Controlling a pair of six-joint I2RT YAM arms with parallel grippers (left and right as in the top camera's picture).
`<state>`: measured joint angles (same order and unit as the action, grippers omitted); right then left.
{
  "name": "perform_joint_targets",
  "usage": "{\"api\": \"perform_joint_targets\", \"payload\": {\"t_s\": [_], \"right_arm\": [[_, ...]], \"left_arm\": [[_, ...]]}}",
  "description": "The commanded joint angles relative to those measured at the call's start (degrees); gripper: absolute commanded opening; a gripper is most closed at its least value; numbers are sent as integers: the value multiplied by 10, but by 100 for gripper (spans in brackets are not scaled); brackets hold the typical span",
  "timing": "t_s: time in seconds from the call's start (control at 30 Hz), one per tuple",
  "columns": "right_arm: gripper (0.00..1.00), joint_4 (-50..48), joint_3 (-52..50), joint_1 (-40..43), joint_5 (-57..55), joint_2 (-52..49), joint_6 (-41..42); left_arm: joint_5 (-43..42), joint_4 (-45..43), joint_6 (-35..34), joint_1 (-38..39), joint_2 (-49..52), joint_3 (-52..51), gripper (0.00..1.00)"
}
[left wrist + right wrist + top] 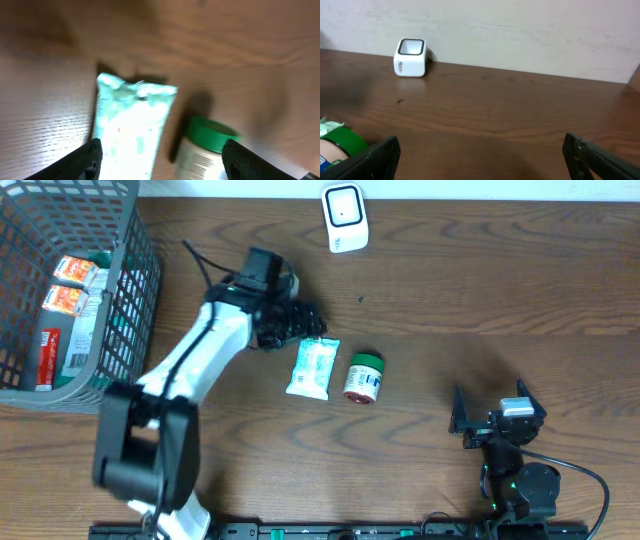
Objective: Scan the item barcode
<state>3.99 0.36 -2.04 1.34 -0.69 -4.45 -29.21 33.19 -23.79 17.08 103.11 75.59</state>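
Seen from above, a dark wooden worktop [520, 300]. A grey basket [130, 290] of small cartons stands at the far left. A white scanner [343, 217] sits at the far edge, near the middle, its window facing up.

Two items lie side by side in the middle, well apart from the scanner: a pale green packet [313, 368] and, just to its right, a jar [363, 378] with a green lid, on its side.

The left tool [300, 325] hangs just beside the packet's far end. In its wrist view the fingers [87, 160] stand wide apart, holding nothing, with packet and jar both below them. The right tool [495, 418] waits near the front right, jaws spread, empty.

The step appears to be picking one item for the scan. To do it well:
- Centre over one item only, since the two lie close.
- Grip the packet across its narrow width.
- Close gently, as the packet looks soft.
- Keep the barcode uncovered; it is too blurred to locate here.
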Motion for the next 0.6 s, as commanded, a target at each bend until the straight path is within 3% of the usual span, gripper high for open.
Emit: {"api": "perform_joint_targets", "payload": {"t_s": [0.0,0.07,0.2,0.3,0.57], "right_arm": [[99,2,0,6,2,3,-3],[99,2,0,6,2,3,-3],[99,2,0,6,2,3,-3],[99,2,0,6,2,3,-3],[99,2,0,6,2,3,-3]], "left_arm": [[3,13,38,6,-36,18,68],[3,27,56,13,-34,17,40],[51,43,65,27,-13,6,11],[114,45,63,36,12,-4,8],[119,44,54,40,63,-5,7]]}}
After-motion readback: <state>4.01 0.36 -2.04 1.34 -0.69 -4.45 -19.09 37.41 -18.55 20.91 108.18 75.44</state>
